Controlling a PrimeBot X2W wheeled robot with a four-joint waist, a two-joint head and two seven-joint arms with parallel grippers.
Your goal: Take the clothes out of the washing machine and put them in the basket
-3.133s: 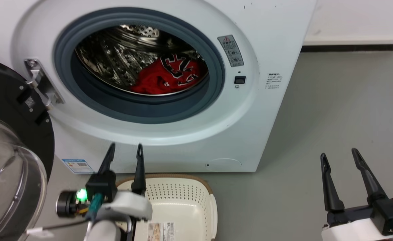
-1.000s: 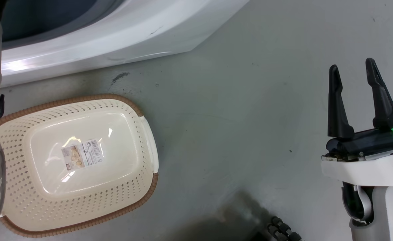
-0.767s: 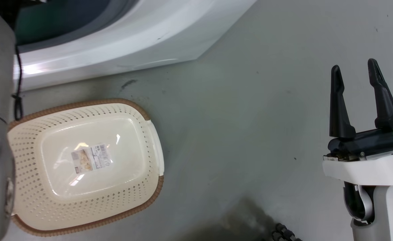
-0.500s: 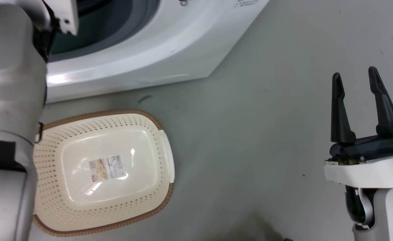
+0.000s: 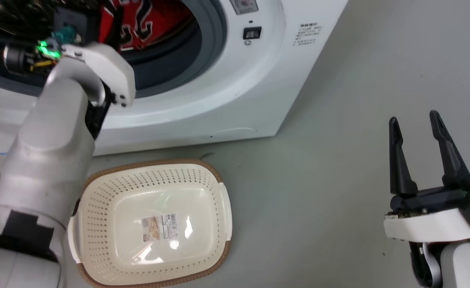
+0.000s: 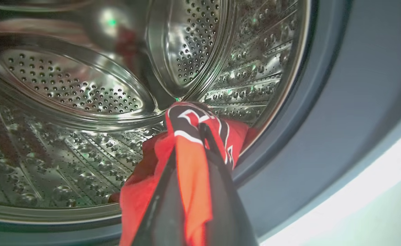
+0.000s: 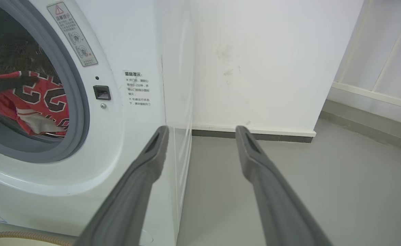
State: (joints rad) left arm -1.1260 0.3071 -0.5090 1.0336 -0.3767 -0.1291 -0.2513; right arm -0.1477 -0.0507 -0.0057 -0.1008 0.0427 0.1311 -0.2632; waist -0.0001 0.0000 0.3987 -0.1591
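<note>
Clothes [image 6: 192,177] are pinched between the fingers of the left gripper [image 6: 188,140], inside the drum [image 6: 67,89] of the washing machine [image 5: 259,80]. Basket [image 5: 99,200] is set on the floor [image 5: 319,180] just before the machine, with a sticker [image 5: 160,227] on its bottom. Right gripper [image 5: 413,116] is held spread over the floor, well apart.

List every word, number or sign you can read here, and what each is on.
"2": black, white-edged numeral on the red jersey; remaining characters folded, unreadable.
"温馨提示:": heading of the notice on the washing machine; lines beneath too small.
Red warning triangle: label beside the opening; its text too small.
Sticker in the basket: print too small.
</note>
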